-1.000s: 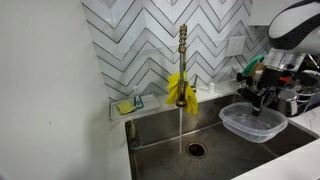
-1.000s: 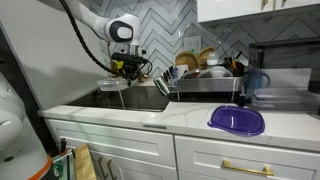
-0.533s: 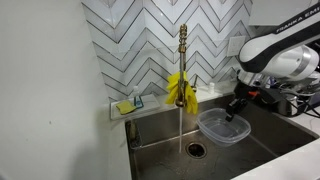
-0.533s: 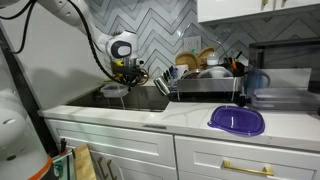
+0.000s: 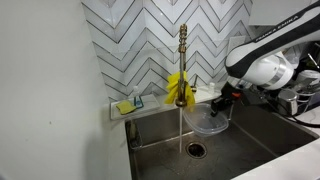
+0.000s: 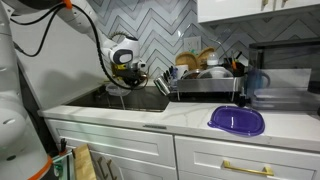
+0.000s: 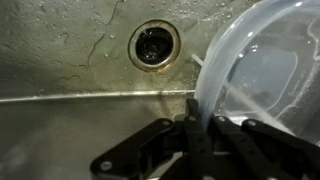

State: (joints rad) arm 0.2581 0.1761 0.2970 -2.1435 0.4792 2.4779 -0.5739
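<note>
My gripper [image 5: 222,101] is shut on the rim of a clear plastic container [image 5: 208,120] and holds it over the steel sink [image 5: 160,150], just right of the running water stream. In the wrist view the container [image 7: 262,75] fills the right side, its rim pinched between my fingers [image 7: 200,128], with the sink drain [image 7: 154,45] below at upper centre. The brass faucet [image 5: 182,50] stands behind, with yellow rubber gloves hung on it. In an exterior view the gripper [image 6: 124,76] hangs over the sink with the container [image 6: 117,88].
A yellow sponge in a holder [image 5: 128,104] sits on the back ledge. A dish rack full of dishes [image 6: 205,72] stands beside the sink. A purple lid [image 6: 237,121] lies on the white counter. The chevron tile wall [image 5: 140,40] is close behind the faucet.
My gripper has carried the container leftward across the sink toward the running water, and lowered it somewhat into the basin.
</note>
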